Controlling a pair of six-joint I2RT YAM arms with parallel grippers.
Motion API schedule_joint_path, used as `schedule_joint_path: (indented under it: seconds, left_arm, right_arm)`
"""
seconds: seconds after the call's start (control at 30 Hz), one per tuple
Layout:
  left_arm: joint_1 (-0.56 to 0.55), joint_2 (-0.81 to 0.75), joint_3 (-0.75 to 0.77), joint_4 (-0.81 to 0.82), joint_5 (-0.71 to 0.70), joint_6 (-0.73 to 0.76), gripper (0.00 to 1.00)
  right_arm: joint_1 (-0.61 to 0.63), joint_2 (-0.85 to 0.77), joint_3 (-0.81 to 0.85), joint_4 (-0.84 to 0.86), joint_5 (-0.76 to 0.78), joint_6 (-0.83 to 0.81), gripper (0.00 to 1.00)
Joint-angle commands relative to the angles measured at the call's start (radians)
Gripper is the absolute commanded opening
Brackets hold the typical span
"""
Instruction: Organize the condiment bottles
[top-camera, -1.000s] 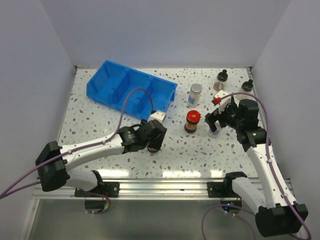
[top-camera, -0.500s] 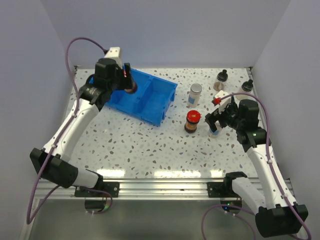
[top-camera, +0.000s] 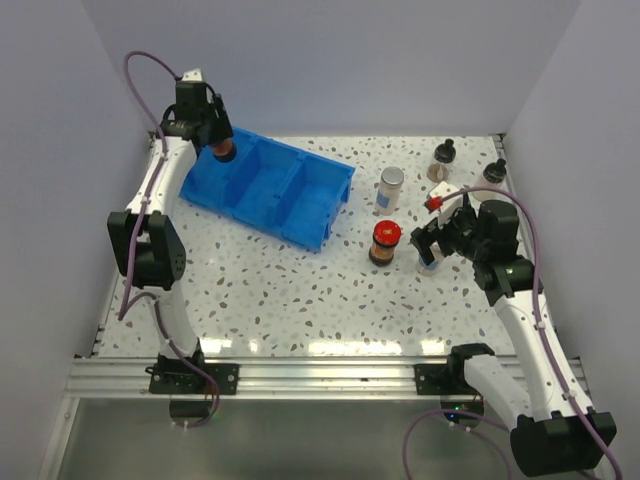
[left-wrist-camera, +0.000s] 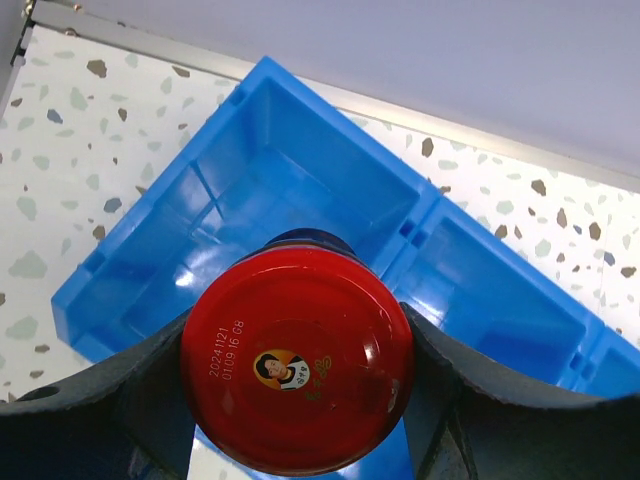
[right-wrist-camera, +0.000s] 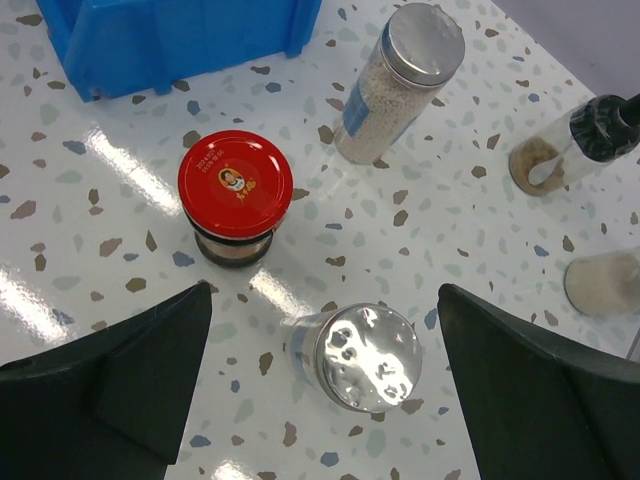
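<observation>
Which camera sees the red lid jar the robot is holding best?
Left wrist: the held jar fills it, cap print readable. Top view shows it tiny over the blue bin. Right wrist misses it.

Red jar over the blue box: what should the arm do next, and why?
Probably lower it straight down. The left gripper holds the red jar above the end compartment of the blue box, and what shows of that compartment looks empty. The jar seems lined up, but it is likely too high to let go of safely.
</observation>
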Motion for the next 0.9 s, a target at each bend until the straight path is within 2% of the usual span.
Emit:
schedule_joint_path:
  seconds: [0.0, 0.2, 0.53, 0.63, 0.67, 0.73, 0.77, 0.87]
  left_arm:
    - [0.028, 0.029, 0.179, 0.086, -0.014, 0.004, 0.00]
    - [0.034, 0.188, 0.309, 0.040, -0.005, 0.034, 0.00]
    - [0.037, 0.323, 0.297, 0.072, 0.018, 0.038, 0.10]
    - [0.036, 0.333, 0.282, 0.076, 0.017, 0.041, 0.22]
    - [0.036, 0.333, 0.265, 0.078, 0.015, 0.044, 0.38]
    - [0.036, 0.323, 0.247, 0.084, 0.005, 0.050, 0.57]
    - [0.037, 0.319, 0.243, 0.086, 0.002, 0.055, 0.72]
    - [0.036, 0.297, 0.240, 0.086, -0.001, 0.064, 0.88]
  right_arm:
    - [-0.001, -0.004, -0.005, 0.015, -0.015, -0.013, 0.99]
    - [0.000, 0.002, -0.004, 0.013, -0.014, -0.019, 0.99]
    - [0.000, 0.015, -0.004, 0.010, -0.012, -0.025, 0.99]
    - [0.002, 0.019, -0.004, 0.010, -0.011, -0.025, 0.99]
    - [0.002, 0.019, -0.005, 0.010, -0.012, -0.027, 0.99]
    - [0.000, 0.021, -0.005, 0.010, -0.011, -0.028, 0.99]
    - [0.002, 0.021, -0.005, 0.009, -0.012, -0.028, 0.99]
    - [0.002, 0.022, -0.005, 0.009, -0.014, -0.028, 0.99]
